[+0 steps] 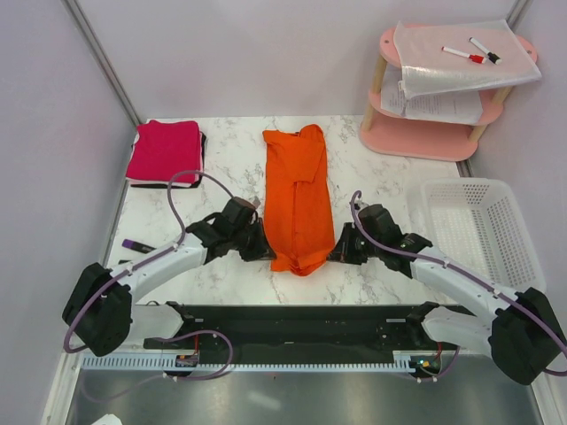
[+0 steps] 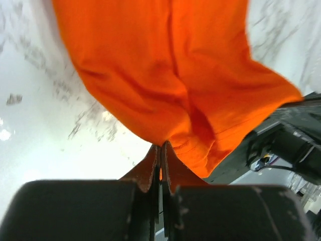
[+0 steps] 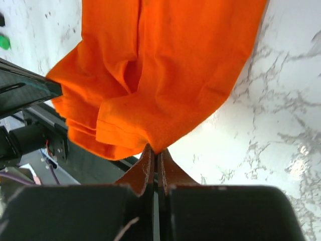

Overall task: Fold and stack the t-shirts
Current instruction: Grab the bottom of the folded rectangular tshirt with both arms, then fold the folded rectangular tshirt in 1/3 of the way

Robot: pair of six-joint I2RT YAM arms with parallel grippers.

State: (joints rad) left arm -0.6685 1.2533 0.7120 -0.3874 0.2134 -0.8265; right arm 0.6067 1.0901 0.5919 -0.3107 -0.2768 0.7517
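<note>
Plain pale walls (image 1: 266, 53) enclose a white marble-patterned table (image 1: 221, 177) under bright, even light. A pink three-tier shelf (image 1: 416, 146) stands at the far right corner, carrying white paper sheets (image 1: 443, 106) and two markers (image 1: 463, 55). A white plastic basket (image 1: 465, 188) sits near it along the table's right edge.

A white marbled worktop (image 1: 230, 168) is seen. At its far right corner a pink three-tier shelf (image 1: 416, 142) is placed. White paper sheets (image 1: 452, 75) are laid on the upper two tiers, and a red marker (image 1: 463, 55) and a black marker (image 1: 485, 50) are rested on the top one. A white mesh basket (image 1: 465, 183) is set at the right edge, and a small purple-and-black object (image 1: 137, 245) is seen near the left edge.
</note>
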